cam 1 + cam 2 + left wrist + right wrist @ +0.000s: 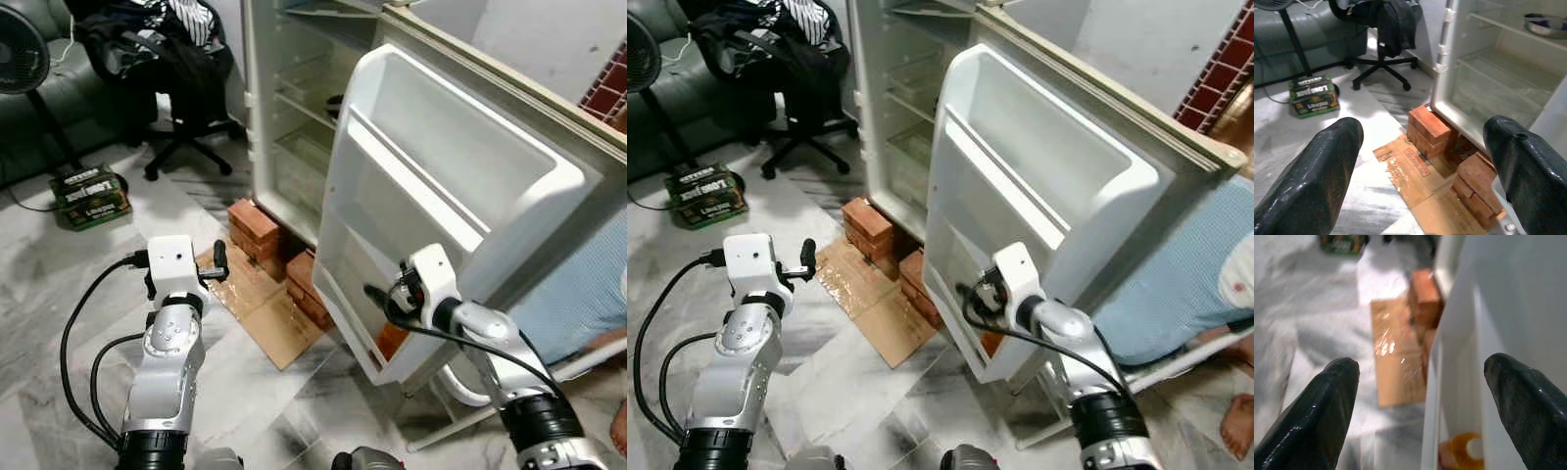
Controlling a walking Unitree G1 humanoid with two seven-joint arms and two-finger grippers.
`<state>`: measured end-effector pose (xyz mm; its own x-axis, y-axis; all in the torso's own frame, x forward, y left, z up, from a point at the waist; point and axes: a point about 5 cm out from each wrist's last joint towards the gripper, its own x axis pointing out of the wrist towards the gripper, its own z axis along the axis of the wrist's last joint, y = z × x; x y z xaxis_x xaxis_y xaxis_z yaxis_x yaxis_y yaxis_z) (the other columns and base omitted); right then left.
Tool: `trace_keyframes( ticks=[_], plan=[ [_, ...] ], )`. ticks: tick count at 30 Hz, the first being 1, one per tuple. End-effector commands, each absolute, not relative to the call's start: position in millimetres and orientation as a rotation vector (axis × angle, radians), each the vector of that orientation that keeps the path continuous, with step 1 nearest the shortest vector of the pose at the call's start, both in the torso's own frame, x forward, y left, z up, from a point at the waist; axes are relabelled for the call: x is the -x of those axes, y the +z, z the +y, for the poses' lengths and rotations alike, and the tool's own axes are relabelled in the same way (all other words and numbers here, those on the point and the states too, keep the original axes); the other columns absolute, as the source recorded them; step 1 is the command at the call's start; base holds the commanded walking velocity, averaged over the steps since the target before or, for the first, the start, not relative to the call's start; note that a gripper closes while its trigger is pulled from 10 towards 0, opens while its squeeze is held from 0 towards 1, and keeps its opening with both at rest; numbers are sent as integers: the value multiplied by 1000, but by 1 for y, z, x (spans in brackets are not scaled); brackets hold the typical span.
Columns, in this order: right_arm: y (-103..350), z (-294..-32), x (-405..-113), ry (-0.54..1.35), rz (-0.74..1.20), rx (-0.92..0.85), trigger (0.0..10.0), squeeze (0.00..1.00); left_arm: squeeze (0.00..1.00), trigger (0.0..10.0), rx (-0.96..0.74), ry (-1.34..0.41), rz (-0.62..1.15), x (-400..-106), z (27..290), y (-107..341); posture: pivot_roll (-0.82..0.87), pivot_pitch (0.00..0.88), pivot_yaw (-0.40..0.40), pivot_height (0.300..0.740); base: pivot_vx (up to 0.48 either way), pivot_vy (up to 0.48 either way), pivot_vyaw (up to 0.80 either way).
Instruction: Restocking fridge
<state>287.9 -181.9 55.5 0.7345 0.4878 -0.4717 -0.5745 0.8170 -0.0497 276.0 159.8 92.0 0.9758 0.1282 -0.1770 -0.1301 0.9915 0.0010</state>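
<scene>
Floor marble, cardboard | fridge open | left hand, right hand spread, empty

Two silver arms with white wrist boxes, looping black cables, and glossy black fingers.

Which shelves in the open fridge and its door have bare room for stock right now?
The fridge door's upper bin looks bare. Its bottom bin holds an orange item beside the right gripper, so it is tighter. In the fridge, the glass shelf looks bare; the one above carries a metal dish. The left gripper is open over the floor.
</scene>
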Motion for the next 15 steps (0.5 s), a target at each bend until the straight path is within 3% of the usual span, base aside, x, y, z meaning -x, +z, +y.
trace_keyframes(
  ticks=[1, 10, 15],
  plan=[
    [47, -202, -283, 549, 551, 218, 10000, 0, 0, 10000, 4, 116, 179, -278, 158, 93, 19, 26, -33, 740, 0, 0, 0],
    [43, -218, -269, 698, 660, 246, 10000, 0, 0, 10000, 1, 111, 175, -279, 158, 94, 21, 22, -31, 740, 0, 0, 0],
    [60, -214, -269, 711, 508, 163, 10000, 0, 0, 10000, 60, 78, 132, -280, 153, 100, 17, 28, -34, 740, 0, 0, 0]
  ],
)
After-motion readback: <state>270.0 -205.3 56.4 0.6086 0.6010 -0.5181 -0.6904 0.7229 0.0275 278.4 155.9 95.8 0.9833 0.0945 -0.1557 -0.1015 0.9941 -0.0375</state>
